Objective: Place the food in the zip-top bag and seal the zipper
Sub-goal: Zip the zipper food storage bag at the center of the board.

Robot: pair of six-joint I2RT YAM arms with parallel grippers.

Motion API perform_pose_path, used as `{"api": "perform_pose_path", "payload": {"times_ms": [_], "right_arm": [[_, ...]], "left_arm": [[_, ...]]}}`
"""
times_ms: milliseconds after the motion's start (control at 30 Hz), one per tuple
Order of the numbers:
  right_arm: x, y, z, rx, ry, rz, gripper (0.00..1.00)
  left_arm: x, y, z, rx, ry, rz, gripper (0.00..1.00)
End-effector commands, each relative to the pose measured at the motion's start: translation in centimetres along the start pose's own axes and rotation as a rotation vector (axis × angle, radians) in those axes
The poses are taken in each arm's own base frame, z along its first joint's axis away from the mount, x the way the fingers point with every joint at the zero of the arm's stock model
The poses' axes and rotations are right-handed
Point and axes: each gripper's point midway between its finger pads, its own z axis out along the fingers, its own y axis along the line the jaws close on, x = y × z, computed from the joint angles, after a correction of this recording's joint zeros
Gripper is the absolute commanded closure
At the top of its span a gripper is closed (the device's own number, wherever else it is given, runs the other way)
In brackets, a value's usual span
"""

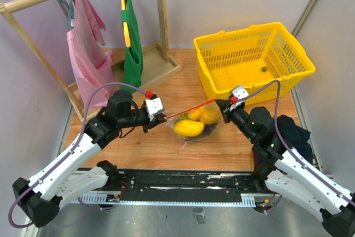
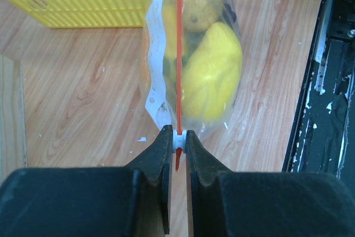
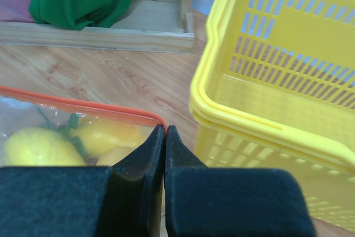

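Note:
The clear zip-top bag point(image 1: 195, 127) hangs between my two grippers above the wooden table, with yellow and orange food point(image 1: 189, 128) inside it. Its red-orange zipper point(image 1: 188, 110) is stretched taut. My left gripper point(image 1: 165, 117) is shut on the white slider point(image 2: 178, 139) at the left end of the zipper point(image 2: 178, 54). My right gripper point(image 1: 223, 107) is shut on the bag's right corner point(image 3: 162, 125), where the zipper point(image 3: 72, 102) ends. The yellow food also shows in the left wrist view point(image 2: 211, 76) and the right wrist view point(image 3: 39, 145).
A yellow plastic basket point(image 1: 252, 59) stands right behind the bag, close to my right gripper, with a small dark item inside. A wooden clothes rack point(image 1: 161, 15) with pink and green garments stands at the back left. A dark cloth point(image 1: 294, 131) lies at the right.

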Motion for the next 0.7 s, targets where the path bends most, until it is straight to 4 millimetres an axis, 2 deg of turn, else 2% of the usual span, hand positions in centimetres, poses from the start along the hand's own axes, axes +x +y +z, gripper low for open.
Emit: {"api": "perform_pose_path", "payload": {"times_ms": [0, 333, 567, 667], "right_arm": [[-1.3, -3.0, -0.7, 0.168, -0.052, 0.027, 0.99], [-0.6, -4.2, -1.3, 0.239, -0.049, 0.051, 0.99], [-1.1, -2.4, -0.2, 0.141, -0.077, 0.046, 1.00], [-1.7, -2.4, 0.2, 0.137, -0.095, 0.039, 1.00]], "left_arm": [[-0.4, -0.1, -0.5, -0.003, -0.043, -0.017, 1.00], [0.1, 0.4, -0.6, -0.028, -0.041, -0.035, 1.00], [-0.7, 1.2, -0.3, -0.048, -0.079, -0.079, 0.99], [-0.9, 2.5, -0.3, -0.106, -0.089, -0.101, 1.00]]}}
